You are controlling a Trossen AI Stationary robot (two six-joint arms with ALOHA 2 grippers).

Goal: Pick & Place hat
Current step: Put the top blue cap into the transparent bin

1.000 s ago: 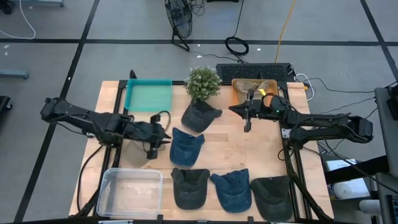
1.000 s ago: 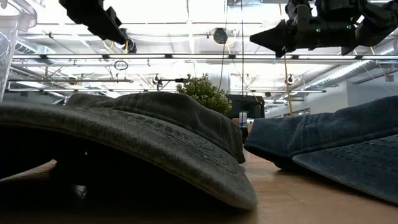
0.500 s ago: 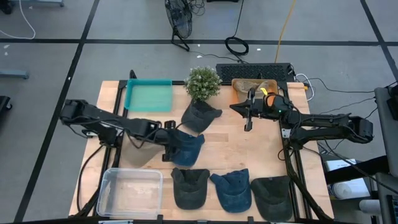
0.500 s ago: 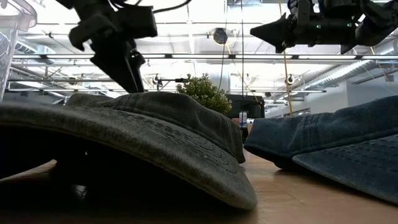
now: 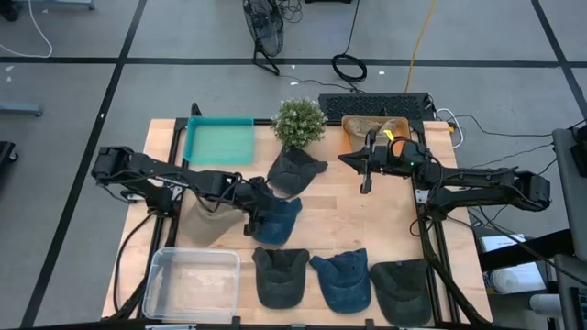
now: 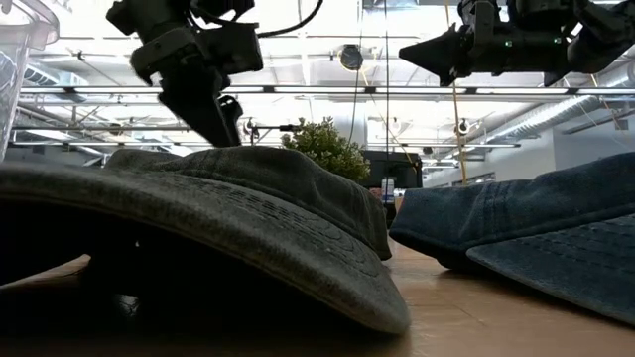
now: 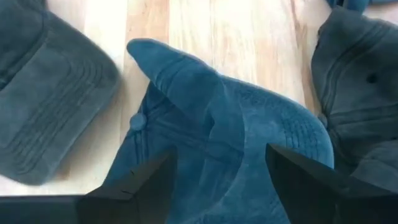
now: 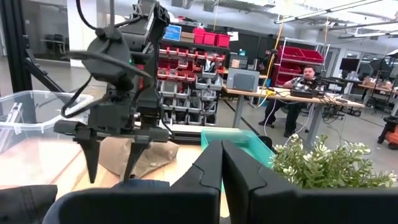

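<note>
Left claw (image 5: 254,220) now lower, open over unlabelled blue cap (image 5: 275,218).

Bare table (image 5: 367,229) centre-right; caps crowding left end effector (image 5: 249,218): blue cap (image 5: 275,220), dark cap (image 5: 295,171).

Grey floor (image 5: 73,101) marked with dark lines surrounds the wooden table (image 5: 385,229). A fan (image 5: 264,27) stands beyond the table. Behind it are shelves of red bins (image 8: 205,38) and a desk (image 8: 292,96) where a person (image 8: 303,78) sits.
</note>
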